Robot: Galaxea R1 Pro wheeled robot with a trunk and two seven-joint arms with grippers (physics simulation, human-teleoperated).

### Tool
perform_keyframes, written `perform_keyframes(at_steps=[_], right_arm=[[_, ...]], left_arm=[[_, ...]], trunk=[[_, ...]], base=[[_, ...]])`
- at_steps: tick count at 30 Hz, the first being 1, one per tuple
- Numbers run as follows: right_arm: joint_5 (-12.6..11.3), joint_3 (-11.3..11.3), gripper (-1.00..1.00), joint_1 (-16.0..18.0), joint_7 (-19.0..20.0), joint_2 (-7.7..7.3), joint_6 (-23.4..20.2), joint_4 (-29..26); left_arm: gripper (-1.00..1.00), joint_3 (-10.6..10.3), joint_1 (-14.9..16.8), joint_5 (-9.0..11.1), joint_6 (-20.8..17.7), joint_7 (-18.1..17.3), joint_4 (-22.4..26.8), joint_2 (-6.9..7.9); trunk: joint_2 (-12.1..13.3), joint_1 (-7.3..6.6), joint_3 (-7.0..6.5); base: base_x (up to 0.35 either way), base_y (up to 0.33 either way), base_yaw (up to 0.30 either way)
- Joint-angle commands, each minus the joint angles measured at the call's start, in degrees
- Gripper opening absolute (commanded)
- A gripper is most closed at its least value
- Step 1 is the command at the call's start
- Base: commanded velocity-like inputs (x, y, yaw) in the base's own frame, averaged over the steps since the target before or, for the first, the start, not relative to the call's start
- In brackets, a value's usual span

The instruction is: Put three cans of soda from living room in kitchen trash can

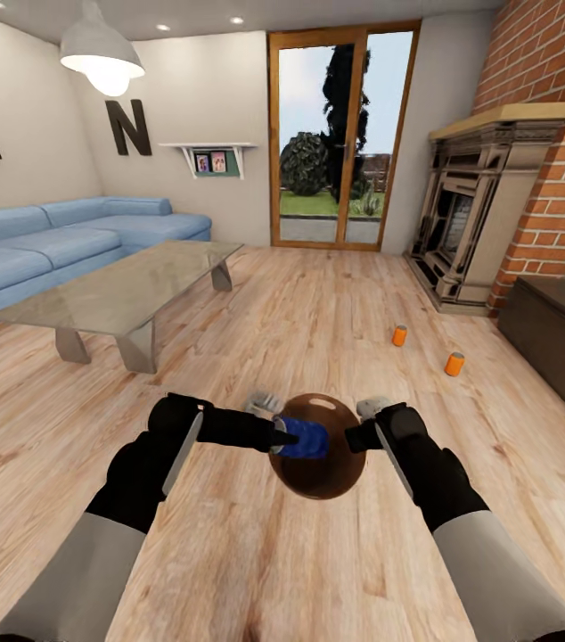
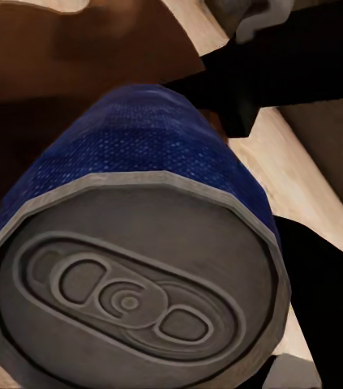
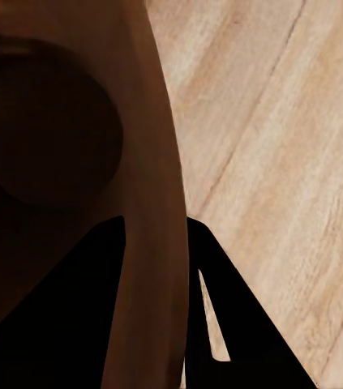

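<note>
A: What is the left hand (image 1: 288, 437) doing?

B: It is holding the blue can (image 1: 304, 439), lying on its side, over the open mouth of the trash can (image 1: 323, 477). In the left wrist view the can's grey top (image 2: 130, 304) is facing the camera, with the blue wall (image 2: 130, 146) behind it.

A: And the right hand (image 1: 351, 438)?

B: It is gripping the rim of the trash can. In the right wrist view the brown rim (image 3: 151, 243) is sitting between the two dark fingers (image 3: 207, 324), with the dark inside (image 3: 41, 138) to one side of it and the wood floor (image 3: 285, 162) to the other.

A: Where are the other cans lying?

B: Two orange cans are standing upright on the floor, one (image 1: 399, 335) farther off and one (image 1: 454, 364) nearer to the dark low cabinet (image 1: 559, 343). They are apart from each other and well apart from the trash can.

A: What is standing around?

B: A glass coffee table (image 1: 126, 290) is standing to the left, with the blue sofa (image 1: 42, 250) behind it. The brick fireplace (image 1: 487, 205) is on the right, beyond the cabinet. A glazed door (image 1: 343, 134) is in the far wall. The floor between the robot and the orange cans is looking open.
</note>
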State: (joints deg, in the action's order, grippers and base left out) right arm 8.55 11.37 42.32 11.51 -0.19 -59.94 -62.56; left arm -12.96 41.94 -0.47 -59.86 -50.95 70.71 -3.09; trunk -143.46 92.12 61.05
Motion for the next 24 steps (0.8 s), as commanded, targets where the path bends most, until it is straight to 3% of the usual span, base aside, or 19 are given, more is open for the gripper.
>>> perform_keyframes(at_steps=[1,5,8,10,13,24], right_arm=[[-0.86,0.02,-1.00,0.13,0.13,0.40,-0.06,-0.08],[-0.87,0.16,-1.00,0.34,0.10,1.13,-0.06,-0.26],[-0.70,2.90,-1.00,0.65,0.10,2.08,-0.06,-0.38],[-0.68,3.40,-1.00,0.69,0.08,2.24,-0.06,-0.41],[-0.65,4.30,-1.00,0.74,0.05,3.08,-0.06,-0.56],[-0.64,4.73,-1.00,0.75,0.01,3.49,-0.06,-0.63]], left_arm=[[-1.00,-0.05,-0.01,0.33,-0.14,1.85,-0.47,-0.44],[-1.00,-0.12,-0.02,0.43,-0.14,5.77,-1.07,-1.14],[-1.00,-0.14,-0.02,0.44,-0.14,7.07,-1.23,-1.52],[-1.00,-0.14,-0.02,0.39,-0.14,7.31,-1.28,-1.69],[-1.00,-0.14,-0.02,0.73,0.56,12.27,-3.50,-2.57],[-1.00,-0.14,-0.02,0.53,6.35,15.43,-10.49,-3.77]], trunk=[[-0.01,-0.01,-0.01],[-0.01,-0.01,-0.01],[-0.01,-0.01,-0.01],[-0.01,-0.01,-0.01],[-0.01,-0.01,-0.01],[-0.01,-0.01,-0.01]], base=[[0.000,0.000,0.000],[0.000,0.000,0.000],[0.000,0.000,0.000],[0.000,0.000,0.000],[0.000,0.000,0.000],[0.000,0.000,0.000]])
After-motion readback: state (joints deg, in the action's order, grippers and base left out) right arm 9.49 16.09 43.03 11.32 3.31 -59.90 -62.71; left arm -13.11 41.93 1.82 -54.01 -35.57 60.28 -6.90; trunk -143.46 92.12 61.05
